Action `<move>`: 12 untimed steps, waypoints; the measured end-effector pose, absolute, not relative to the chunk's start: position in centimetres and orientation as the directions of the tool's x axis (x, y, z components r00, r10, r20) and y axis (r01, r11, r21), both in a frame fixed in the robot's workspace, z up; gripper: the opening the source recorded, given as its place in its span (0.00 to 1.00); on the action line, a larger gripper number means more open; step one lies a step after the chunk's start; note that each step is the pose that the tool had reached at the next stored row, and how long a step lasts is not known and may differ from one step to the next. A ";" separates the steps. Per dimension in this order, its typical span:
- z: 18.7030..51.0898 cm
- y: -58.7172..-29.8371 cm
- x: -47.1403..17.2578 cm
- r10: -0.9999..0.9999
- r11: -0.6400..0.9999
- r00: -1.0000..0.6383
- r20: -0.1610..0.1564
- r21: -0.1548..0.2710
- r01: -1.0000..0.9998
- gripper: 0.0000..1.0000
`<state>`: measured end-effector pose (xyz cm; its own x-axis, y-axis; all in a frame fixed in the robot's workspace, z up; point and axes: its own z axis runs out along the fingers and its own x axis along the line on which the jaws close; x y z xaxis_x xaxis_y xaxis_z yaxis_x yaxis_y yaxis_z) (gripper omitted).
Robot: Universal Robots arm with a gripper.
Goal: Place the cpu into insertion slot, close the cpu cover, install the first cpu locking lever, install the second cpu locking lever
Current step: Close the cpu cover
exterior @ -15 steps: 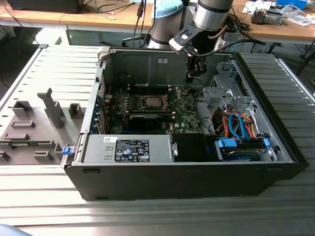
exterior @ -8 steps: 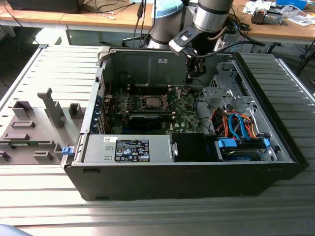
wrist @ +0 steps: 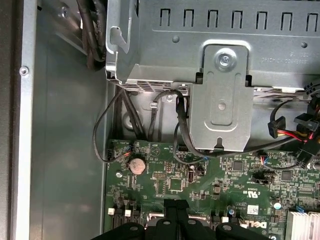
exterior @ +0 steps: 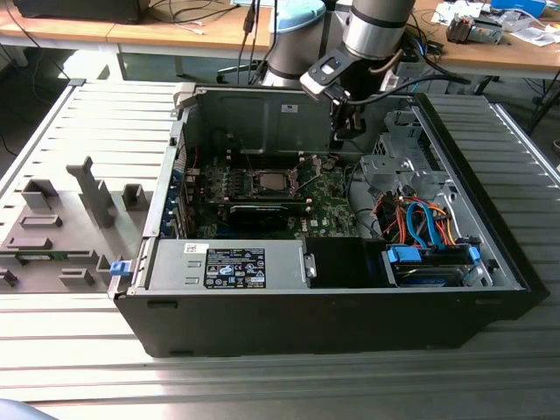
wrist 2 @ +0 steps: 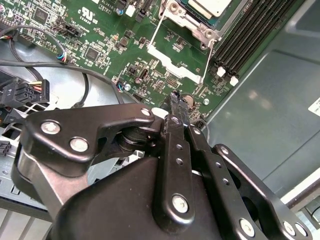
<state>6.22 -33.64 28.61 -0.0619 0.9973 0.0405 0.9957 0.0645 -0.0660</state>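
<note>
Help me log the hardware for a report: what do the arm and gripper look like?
The arm is a silver-grey tube with a light-blue joint cap. The gripper is black metal linkage plates joined by silver rivets, narrowing to slim black fingers.

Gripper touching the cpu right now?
Apart. In the second wrist view the gripper hangs over green board, with a stretch of board between it and the cpu.
</note>
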 end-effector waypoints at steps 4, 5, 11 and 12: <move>28.4 -33.6 6.2 0.997 0.065 -0.062 0.041 -0.066 0.996 0.11; 28.3 -33.6 6.2 0.997 0.065 -0.062 0.041 -0.066 0.996 0.11; 28.1 -33.6 6.2 0.997 0.065 -0.062 0.040 -0.066 0.996 0.11; 28.0 -33.6 6.2 0.997 0.065 -0.062 0.041 -0.066 0.996 0.11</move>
<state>6.23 -33.64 28.04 -0.0620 0.9973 0.0405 0.9957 0.0645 -0.0659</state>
